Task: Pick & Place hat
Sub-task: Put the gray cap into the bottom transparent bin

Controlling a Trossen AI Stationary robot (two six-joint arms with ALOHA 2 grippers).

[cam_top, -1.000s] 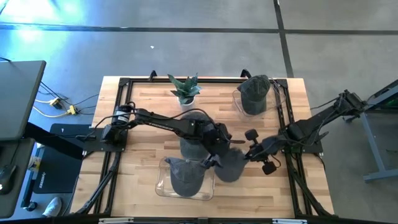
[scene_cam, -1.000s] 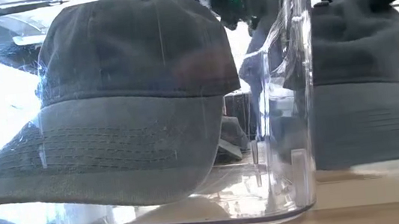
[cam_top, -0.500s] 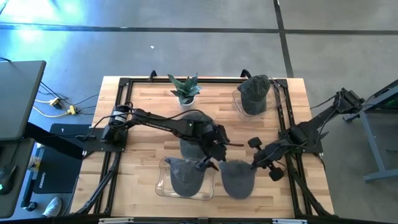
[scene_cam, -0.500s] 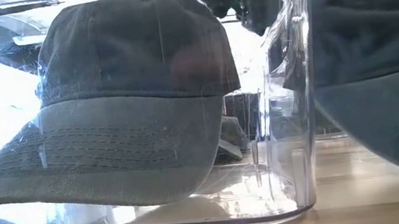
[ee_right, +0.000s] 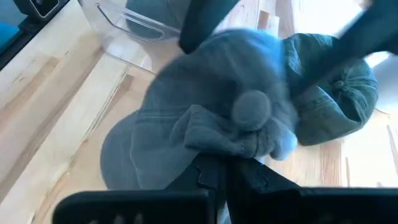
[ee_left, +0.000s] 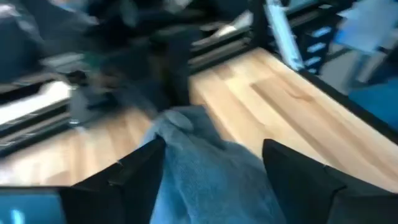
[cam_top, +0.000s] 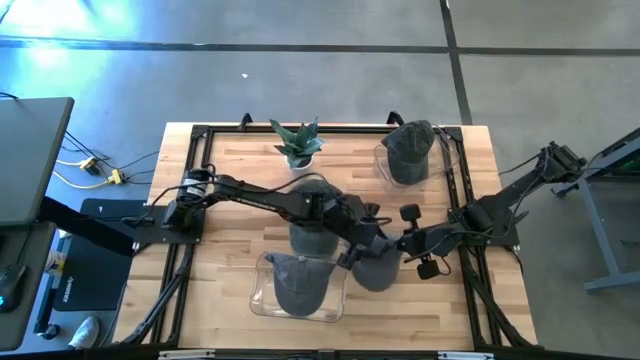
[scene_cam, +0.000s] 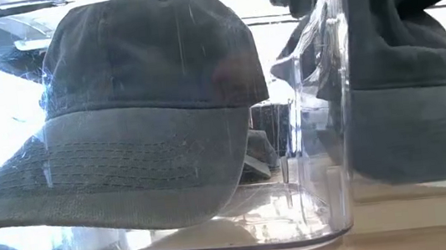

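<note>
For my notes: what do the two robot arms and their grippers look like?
Both arms are dark, slim and jointed, mounted on black frame rails at the table's sides. The left gripper and right gripper are black two-finger units; the fingers look flat, broad and matte. The right arm carries squarish black blocks near its wrist.

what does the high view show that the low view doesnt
Only the high view shows the potted plant, a hat in a far clear bin, and both arms meeting at the loose hat. Only the low view shows the boxed hat's brim stitching up close. Both show the near clear bin and the loose hat beside it.
</note>
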